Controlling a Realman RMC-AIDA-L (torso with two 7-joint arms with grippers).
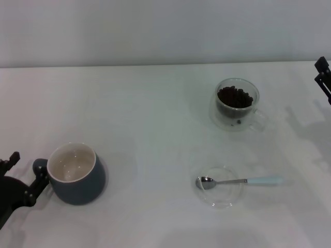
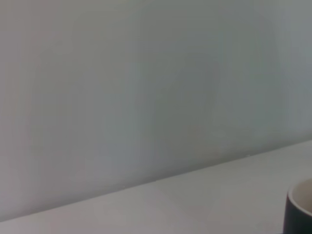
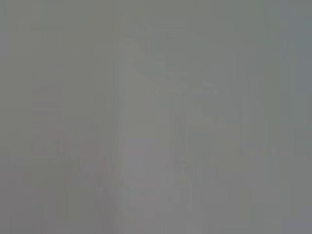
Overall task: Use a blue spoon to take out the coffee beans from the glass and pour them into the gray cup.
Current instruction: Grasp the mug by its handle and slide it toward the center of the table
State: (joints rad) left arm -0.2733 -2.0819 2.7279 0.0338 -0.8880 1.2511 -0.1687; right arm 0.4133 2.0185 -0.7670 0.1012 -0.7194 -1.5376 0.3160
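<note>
Nearest the robot, the left tool sits by the gray cup, which looks empty; both tools are open. Beyond, the blue spoon lies untouched on a saucer, coffee beans fill the glass, the right tool idles at the far edge: scooping has not begun.

No readable text anywhere — (none on cups).

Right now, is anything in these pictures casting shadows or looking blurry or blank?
Head view: soft, even light; faint shadows lie on the table near the right gripper and beside the gray cup. Left wrist view: mostly plain wall, with only the cup's rim at the corner. Right wrist view: featureless gray, nothing recognisable.
</note>
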